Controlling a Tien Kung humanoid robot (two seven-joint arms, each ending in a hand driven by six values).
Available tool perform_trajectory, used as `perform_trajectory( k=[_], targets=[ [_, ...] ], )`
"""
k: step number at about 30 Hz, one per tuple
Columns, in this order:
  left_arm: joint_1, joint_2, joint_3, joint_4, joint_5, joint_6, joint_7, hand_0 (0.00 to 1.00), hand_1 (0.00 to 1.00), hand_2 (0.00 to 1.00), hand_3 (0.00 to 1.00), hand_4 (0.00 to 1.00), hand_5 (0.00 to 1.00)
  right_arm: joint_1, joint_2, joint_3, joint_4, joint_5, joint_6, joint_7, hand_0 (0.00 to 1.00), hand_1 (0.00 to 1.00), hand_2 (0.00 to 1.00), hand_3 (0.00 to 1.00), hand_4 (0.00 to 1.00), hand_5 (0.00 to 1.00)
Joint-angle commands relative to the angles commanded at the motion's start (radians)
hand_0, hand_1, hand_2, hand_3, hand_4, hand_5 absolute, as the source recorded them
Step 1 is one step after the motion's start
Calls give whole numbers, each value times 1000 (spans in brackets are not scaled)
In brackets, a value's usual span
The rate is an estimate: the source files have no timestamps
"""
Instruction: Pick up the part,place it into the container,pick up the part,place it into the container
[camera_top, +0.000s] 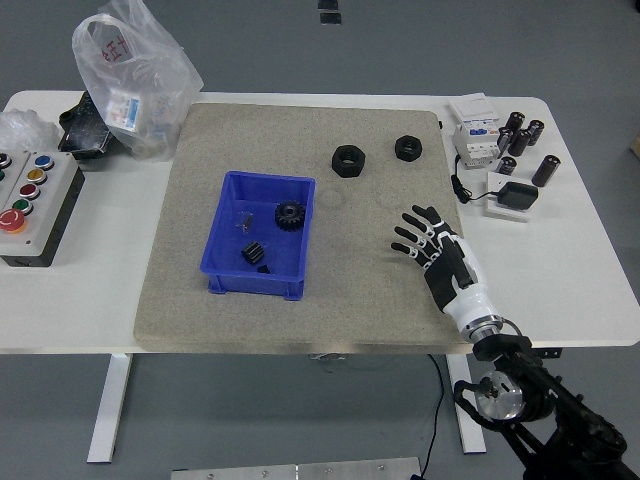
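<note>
Two black nut-shaped parts lie on the grey mat (350, 290): one (348, 159) at the upper middle, one (408, 147) to its right. The blue container (222, 260) sits left of centre and holds a black gear (290, 214) and a smaller black part (254, 254). My right hand (425, 240) hovers over the mat's right side, well below both nuts, fingers spread and holding nothing. My left arm is out of view.
A button box (28, 205) stands at the left edge. A plastic bag (130, 70) and a black tray (78, 128) are at the back left. Black cylinders (522, 135), a white module (474, 128) and an adapter (515, 196) lie at the back right.
</note>
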Motion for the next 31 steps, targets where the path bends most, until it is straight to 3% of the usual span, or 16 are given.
perform_trajectory(
  k=[11,20,31],
  targets=[
    [-1,-1,3,0,-7,0,-5,608,633,611,644,636,264,-13,5,40,26,16,28,-16,538,660,736,685,859,599],
    [-1,-4,3,0,-9,-1,-6,608,633,611,644,637,265,-30,2,140,107,-12,27,-26,547,656,734,684,854,605],
    [-8,-4,9,0,-12,-3,-12,608,634,611,644,637,264,-32,1,147,96,-22,22,-41,535,654,730,684,837,652]
  ],
)
